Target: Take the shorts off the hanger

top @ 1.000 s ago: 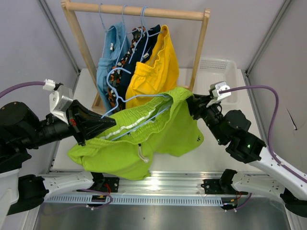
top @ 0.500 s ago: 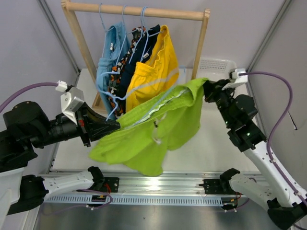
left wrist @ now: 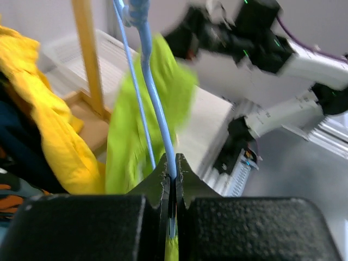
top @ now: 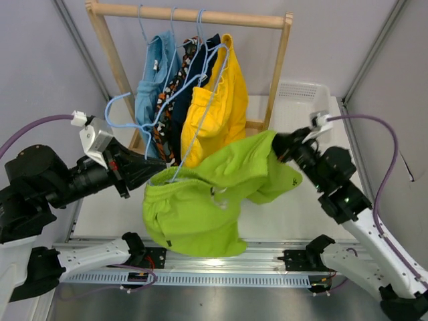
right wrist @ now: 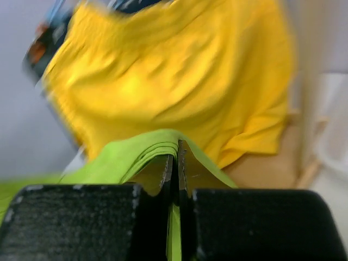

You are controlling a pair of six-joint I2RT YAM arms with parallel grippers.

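Left gripper [top: 160, 172]: fingers pressed together on the wire of a light blue hanger [left wrist: 157, 100], seen plainly from the left wrist. The hanger slants up from the grip toward the rack.

Right gripper [top: 276, 148]: pinched tight on a fold of the lime green shorts [top: 200, 207]; the right wrist view shows the fabric caught between the fingers.

Lime green shorts hang in the air above the near half of the table [top: 291, 214], strung between the two grippers and sagging low near the near edge. The hanger's wire runs down into the waistband opening.

Wooden rack [top: 194, 13] stands at the far edge. On its rail hang the light blue shorts [top: 148, 83], camouflage shorts [top: 168, 100], navy shorts [top: 194, 77] and yellow shorts [top: 217, 110].

White basket [top: 304, 93] sits at the far right corner.
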